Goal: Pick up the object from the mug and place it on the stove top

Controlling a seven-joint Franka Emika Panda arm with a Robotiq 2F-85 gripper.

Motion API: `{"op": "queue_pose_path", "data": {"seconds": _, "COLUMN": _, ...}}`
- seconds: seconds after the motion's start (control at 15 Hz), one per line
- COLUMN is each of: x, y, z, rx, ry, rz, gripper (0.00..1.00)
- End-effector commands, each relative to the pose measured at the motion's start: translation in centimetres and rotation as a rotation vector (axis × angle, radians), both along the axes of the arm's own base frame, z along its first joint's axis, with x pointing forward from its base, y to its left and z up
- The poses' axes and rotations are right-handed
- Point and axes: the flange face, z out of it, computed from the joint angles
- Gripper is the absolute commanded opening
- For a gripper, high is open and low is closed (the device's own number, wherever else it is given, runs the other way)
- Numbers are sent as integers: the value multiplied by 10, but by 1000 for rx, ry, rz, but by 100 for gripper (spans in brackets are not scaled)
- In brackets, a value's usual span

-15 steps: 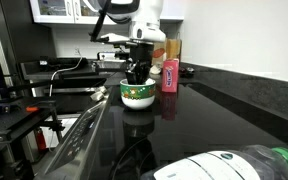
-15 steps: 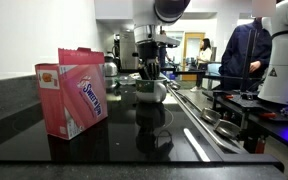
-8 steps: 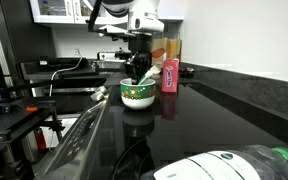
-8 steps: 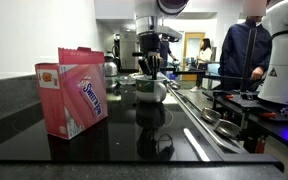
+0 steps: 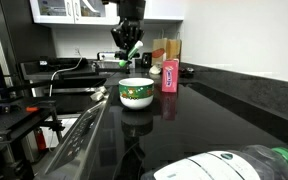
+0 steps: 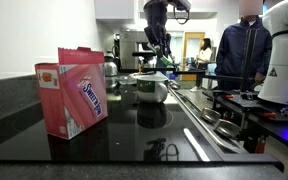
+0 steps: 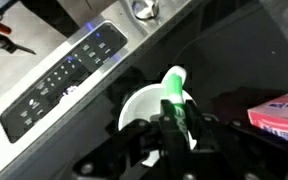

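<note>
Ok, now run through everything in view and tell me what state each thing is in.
hand: shut on the stick, in the air above the mug
stick: gripped between the fingers, clear of the mug, green end showing
mug: upright on the stove top, no stick in it
stove top: stick not yet on it
pink carton: upright, open
bottle: lying on its side, green cap on

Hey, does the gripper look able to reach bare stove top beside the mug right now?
Probably yes: the gripper, shut on the stick, hangs above the mug, with open stove top beside it.
</note>
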Motion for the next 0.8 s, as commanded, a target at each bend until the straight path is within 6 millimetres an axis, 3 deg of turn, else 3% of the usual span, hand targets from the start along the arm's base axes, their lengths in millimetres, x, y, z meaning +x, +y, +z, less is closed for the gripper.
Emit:
{"op": "queue_pose_path", "data": {"seconds": 0.0, "x": -4, "y": -27, "z": 14, "rx": 51, "ry": -24, "rz": -189, "gripper": 5}}
{"op": "queue_pose_path", "data": {"seconds": 0.27, "x": 9, "y": -66, "z": 5, "rx": 133, "ry": -91, "rz": -384, "gripper": 5}}
{"op": "queue_pose_path", "data": {"seconds": 0.73, "x": 45, "y": -105, "z": 0, "rx": 231, "ry": -173, "rz": -730, "gripper": 5}}
